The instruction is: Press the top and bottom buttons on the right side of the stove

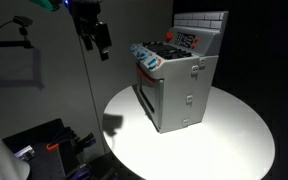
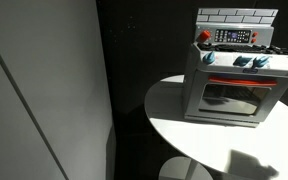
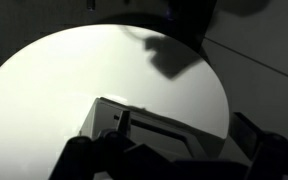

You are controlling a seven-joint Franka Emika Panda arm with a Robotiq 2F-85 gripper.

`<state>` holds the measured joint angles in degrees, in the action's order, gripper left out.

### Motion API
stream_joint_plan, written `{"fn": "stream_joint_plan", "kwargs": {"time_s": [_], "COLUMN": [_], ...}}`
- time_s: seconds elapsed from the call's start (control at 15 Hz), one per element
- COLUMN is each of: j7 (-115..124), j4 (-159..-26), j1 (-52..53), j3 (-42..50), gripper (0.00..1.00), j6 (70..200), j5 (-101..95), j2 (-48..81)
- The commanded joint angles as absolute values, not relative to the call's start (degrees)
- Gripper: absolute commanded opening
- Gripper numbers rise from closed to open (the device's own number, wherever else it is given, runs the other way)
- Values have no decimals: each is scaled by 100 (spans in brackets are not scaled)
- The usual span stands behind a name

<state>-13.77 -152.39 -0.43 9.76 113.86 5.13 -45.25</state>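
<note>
The grey toy stove (image 1: 179,85) stands on the round white table (image 1: 234,140). It has a tiled back panel, a black control patch (image 1: 184,41) with white buttons and red knobs on top and blue knobs along the front. It also shows in an exterior view (image 2: 236,80), with its control patch (image 2: 232,36) and front door facing the camera. My gripper (image 1: 97,38) hangs high in the air, well away from the stove and touching nothing. In the wrist view its dark fingers (image 3: 169,152) sit wide apart at the bottom edge, open and empty, with the stove's top edge (image 3: 134,125) below.
The table's rim (image 3: 44,60) curves against a dark floor. Dark equipment with red marks (image 1: 44,145) sits low beside the table. A pale wall panel (image 2: 44,90) fills one side. A pedestal base (image 2: 189,170) shows under the table.
</note>
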Motion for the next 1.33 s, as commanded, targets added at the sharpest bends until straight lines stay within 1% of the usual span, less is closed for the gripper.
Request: {"fn": "stream_joint_plan", "kwargs": {"time_s": [0.0, 0.6, 0.87, 0.93, 1.27], "j7": [-1150, -842, -702, -900, -851], "j4": [-14710, -13780, -13459, -13749, -13595], "j1": [-193, -474, -541, -465, -477], "j3": [911, 893, 851, 931, 910], "gripper": [100, 100, 100, 100, 100], "j6": [11505, 12421, 12619, 12614, 12636], "j5": [442, 360, 316, 456, 448], "j2": [-4041, -3050, -2665, -2919, -2715]}}
